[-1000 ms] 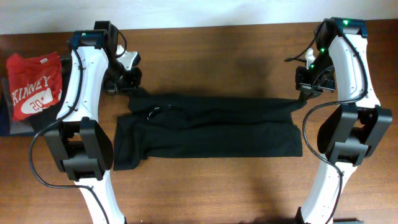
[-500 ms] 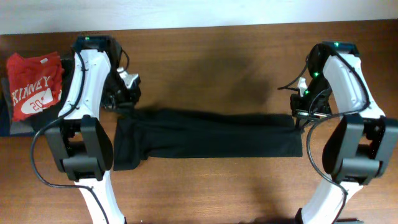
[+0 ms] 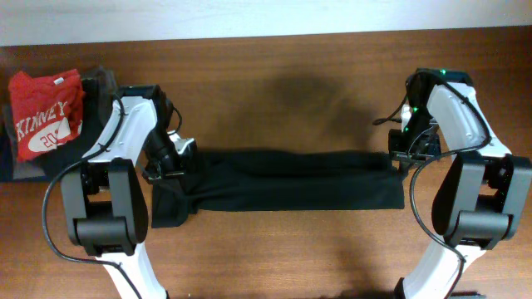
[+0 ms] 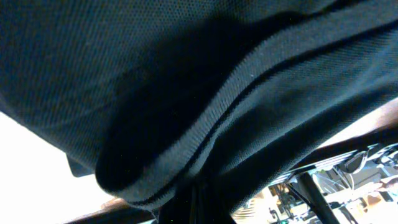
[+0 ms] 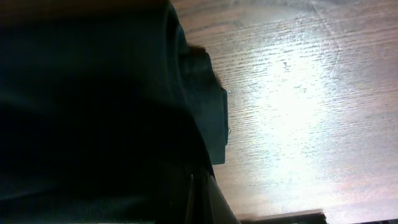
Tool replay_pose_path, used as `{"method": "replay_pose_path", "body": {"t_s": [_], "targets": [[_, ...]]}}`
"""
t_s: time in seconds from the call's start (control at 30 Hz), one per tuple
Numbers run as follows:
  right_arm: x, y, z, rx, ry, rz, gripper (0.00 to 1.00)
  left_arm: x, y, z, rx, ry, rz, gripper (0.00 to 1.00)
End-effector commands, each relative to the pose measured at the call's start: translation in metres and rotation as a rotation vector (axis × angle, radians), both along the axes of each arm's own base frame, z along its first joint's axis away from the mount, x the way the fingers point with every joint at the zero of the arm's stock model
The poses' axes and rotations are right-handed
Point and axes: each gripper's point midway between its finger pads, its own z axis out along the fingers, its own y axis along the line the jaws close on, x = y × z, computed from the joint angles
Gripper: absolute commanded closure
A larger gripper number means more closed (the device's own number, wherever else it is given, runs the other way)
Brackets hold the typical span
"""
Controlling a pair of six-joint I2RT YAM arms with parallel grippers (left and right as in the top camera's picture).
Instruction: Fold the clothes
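Observation:
The black garment (image 3: pixel 283 178) lies as a long folded band across the middle of the wooden table. My left gripper (image 3: pixel 169 164) is at its left end, shut on the black cloth (image 4: pixel 205 124), which fills the left wrist view. My right gripper (image 3: pixel 396 158) is at the garment's right end, shut on the cloth (image 5: pixel 93 118). The fingertips of the right gripper show at the fabric's edge. A flap of the garment hangs lower at the front left (image 3: pixel 170 208).
A red shirt with white "KINNEY" print (image 3: pixel 46 112) lies on dark folded garments (image 3: pixel 10 158) at the far left. The table's back edge meets a white wall (image 3: pixel 266 17). Both arm bases (image 3: pixel 104 216) (image 3: pixel 478 208) stand at the front sides.
Both grippers have moved toward the front, drawing the garment's back edge over itself. The garment has gone from a wide spread to a narrower band.

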Motion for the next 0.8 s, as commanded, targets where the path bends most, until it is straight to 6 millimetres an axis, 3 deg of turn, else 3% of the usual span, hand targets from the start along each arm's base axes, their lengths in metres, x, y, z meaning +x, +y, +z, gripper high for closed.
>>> {"method": "replay_pose_path", "body": {"t_s": [0.0,0.03,0.07,0.1,0.13,0.17,0.2,0.23,0.43,0.63,0.77], "targets": [[-0.018,-0.011,-0.003,-0.077,0.053,0.012,0.96,-0.014,0.000,-0.003,-0.008,0.027,-0.021,0.99],[-0.023,-0.010,-0.006,-0.076,0.071,0.013,0.92,-0.016,0.001,-0.003,-0.002,0.035,-0.023,0.99],[-0.029,-0.010,-0.010,-0.079,0.088,-0.003,0.74,-0.019,0.003,-0.001,0.010,0.051,-0.030,0.99],[-0.030,-0.010,-0.011,-0.078,0.091,-0.006,0.62,-0.021,0.004,-0.001,0.015,0.058,-0.033,0.99],[-0.030,-0.011,-0.011,-0.081,0.092,-0.016,0.61,-0.023,0.005,0.000,0.019,0.065,-0.035,1.00],[-0.030,-0.014,-0.011,-0.086,0.089,-0.042,0.59,-0.024,0.005,0.001,0.021,0.072,-0.036,0.94],[-0.031,-0.017,-0.010,-0.086,0.088,-0.059,0.57,-0.025,0.006,0.001,0.023,0.075,-0.037,0.83],[-0.031,-0.022,-0.010,-0.090,0.086,-0.089,0.54,-0.025,0.006,0.001,0.023,0.075,-0.037,0.80],[-0.041,-0.046,-0.009,0.000,0.087,-0.211,0.54,-0.023,0.006,0.001,0.025,0.064,-0.038,0.79],[-0.037,-0.042,-0.011,0.064,0.062,-0.209,0.53,-0.010,0.005,0.014,0.019,-0.042,-0.039,0.80],[-0.027,-0.021,-0.010,0.223,0.005,-0.135,0.47,0.019,0.001,0.041,-0.001,-0.284,-0.030,0.76]]}}
